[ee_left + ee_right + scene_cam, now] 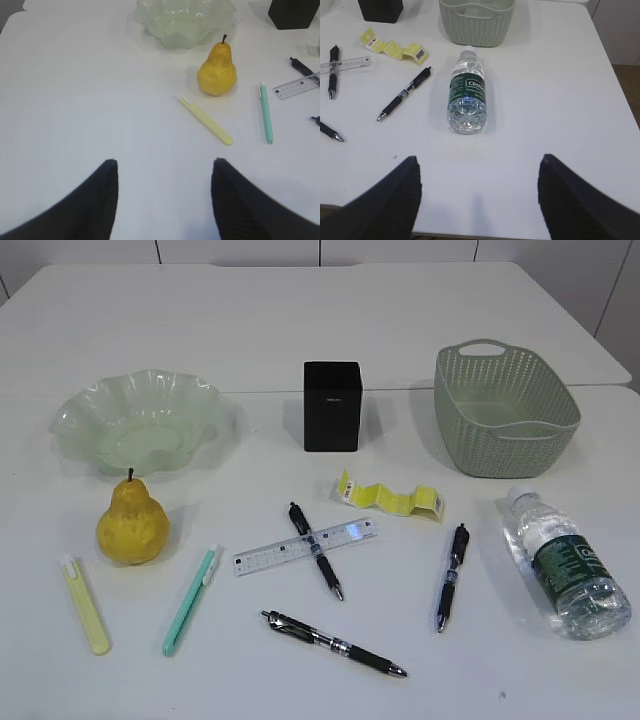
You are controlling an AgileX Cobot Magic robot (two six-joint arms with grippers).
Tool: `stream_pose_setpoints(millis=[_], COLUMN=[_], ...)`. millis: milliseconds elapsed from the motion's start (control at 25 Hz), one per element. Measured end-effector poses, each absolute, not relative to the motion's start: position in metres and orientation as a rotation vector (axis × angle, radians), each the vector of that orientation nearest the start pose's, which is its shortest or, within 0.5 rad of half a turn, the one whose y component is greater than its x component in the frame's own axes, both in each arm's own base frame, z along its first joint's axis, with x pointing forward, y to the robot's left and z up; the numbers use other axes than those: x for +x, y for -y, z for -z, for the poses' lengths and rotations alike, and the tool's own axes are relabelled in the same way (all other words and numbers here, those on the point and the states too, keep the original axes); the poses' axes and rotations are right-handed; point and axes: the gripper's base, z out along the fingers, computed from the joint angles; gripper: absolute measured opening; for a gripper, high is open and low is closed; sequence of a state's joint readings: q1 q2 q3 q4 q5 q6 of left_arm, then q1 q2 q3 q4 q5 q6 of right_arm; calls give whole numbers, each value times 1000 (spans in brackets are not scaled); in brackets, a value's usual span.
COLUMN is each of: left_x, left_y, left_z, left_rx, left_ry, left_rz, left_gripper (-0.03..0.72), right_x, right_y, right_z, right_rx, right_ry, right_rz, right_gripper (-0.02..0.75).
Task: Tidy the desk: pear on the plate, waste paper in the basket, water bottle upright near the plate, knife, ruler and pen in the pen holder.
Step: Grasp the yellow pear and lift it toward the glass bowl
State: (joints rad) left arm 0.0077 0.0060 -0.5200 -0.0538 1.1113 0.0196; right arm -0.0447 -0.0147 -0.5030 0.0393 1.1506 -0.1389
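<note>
The pear (pixel 132 525) stands upright on the white table (pixel 300 330) toward its left edge, just in front of the ruffled green plate (pixel 138 422) and not on it. In front of the pear a yellow knife (pixel 86 604) and a mint-green knife (pixel 190 600) lie flat near the table's front edge. The black pen holder (pixel 332 406) stands at the table's middle, toward the back. In front of it the clear ruler (pixel 305 546) lies across one black pen (pixel 316 550); a second pen (pixel 334 643) lies close to the front edge and a third pen (pixel 451 576) further right. The folded yellow waste paper (pixel 390 496) sits between the pen holder and the third pen. The sage basket (pixel 504 408) stands toward the right edge, and the water bottle (pixel 565 562) lies on its side in front of it, cap pointing to the basket.

The left end effector (pixel 165 200) hangs over bare table near the left front corner, jaws apart and holding nothing. The right end effector (pixel 480 200) hangs over the front edge before the bottle, jaws wide apart, likewise holding nothing.
</note>
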Motion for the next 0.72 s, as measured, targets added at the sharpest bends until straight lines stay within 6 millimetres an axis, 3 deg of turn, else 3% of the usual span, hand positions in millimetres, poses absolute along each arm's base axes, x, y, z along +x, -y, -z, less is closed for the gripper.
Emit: stream_pose_setpoints(millis=[720], left_x=[-8], left_y=[5], left_z=[-279], left_rx=[18], left_ry=[-2080], left_rz=[59], left_gripper=[409], right_x=[-11], right_y=[-4], right_z=[-271], right_rx=[-104], right_ry=[-2114], right_rz=[62], right_gripper=[540])
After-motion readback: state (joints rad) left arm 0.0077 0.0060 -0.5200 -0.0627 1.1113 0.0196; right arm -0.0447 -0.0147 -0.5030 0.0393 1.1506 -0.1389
